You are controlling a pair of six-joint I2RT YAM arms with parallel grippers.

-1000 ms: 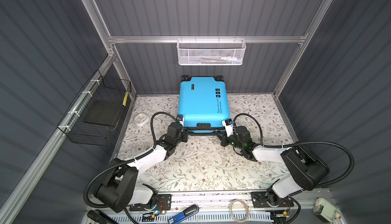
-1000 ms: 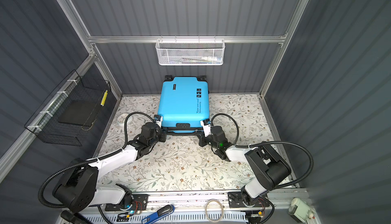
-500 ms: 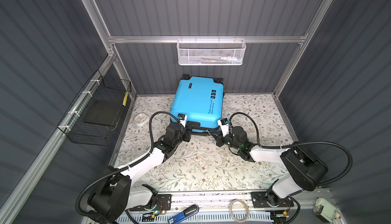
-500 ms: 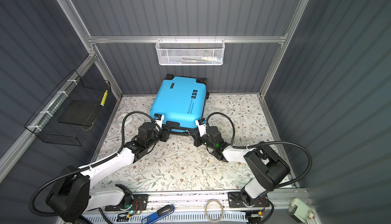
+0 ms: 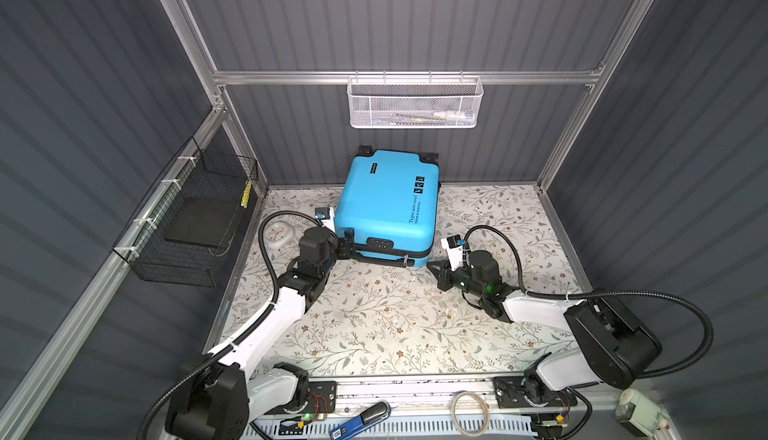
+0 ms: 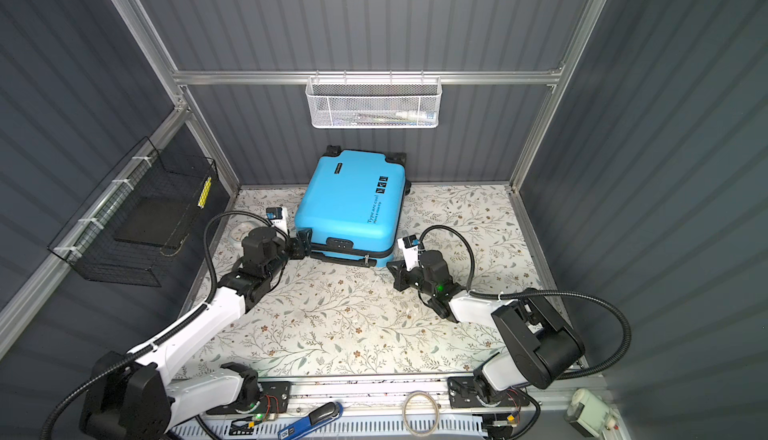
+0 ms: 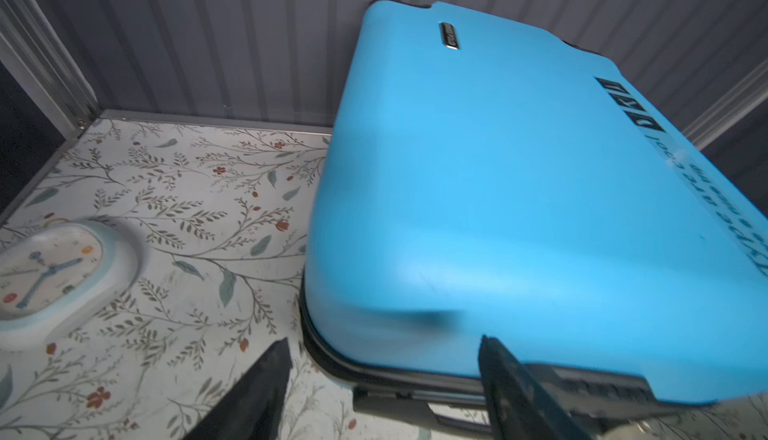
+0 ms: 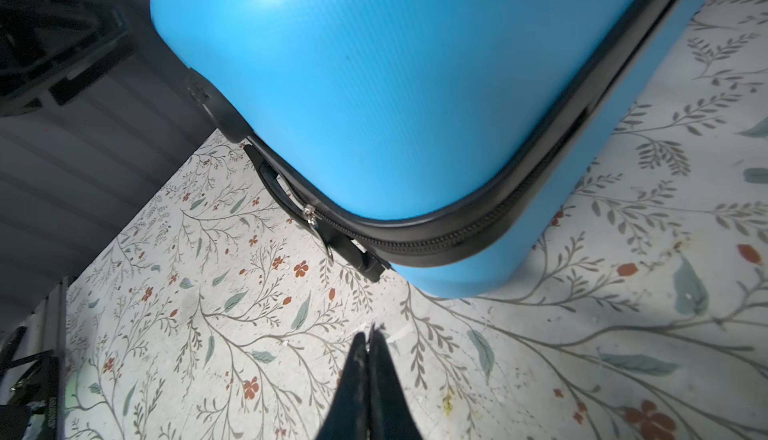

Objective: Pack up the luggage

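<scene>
Luggage (image 5: 386, 205): blue, shut, laid on the tabletop (image 5: 374, 326); one corner is straddled by the left end effector (image 5: 348, 245), jaws apart. Right end effector (image 8: 370, 334): jaws nearly together, empty, placed just short of the zippered corner.

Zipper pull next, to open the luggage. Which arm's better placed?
Right, I'd say: right pincer sits close to the zipper pull on the luggage front; left pincer straddles the other front corner, away from it.
</scene>
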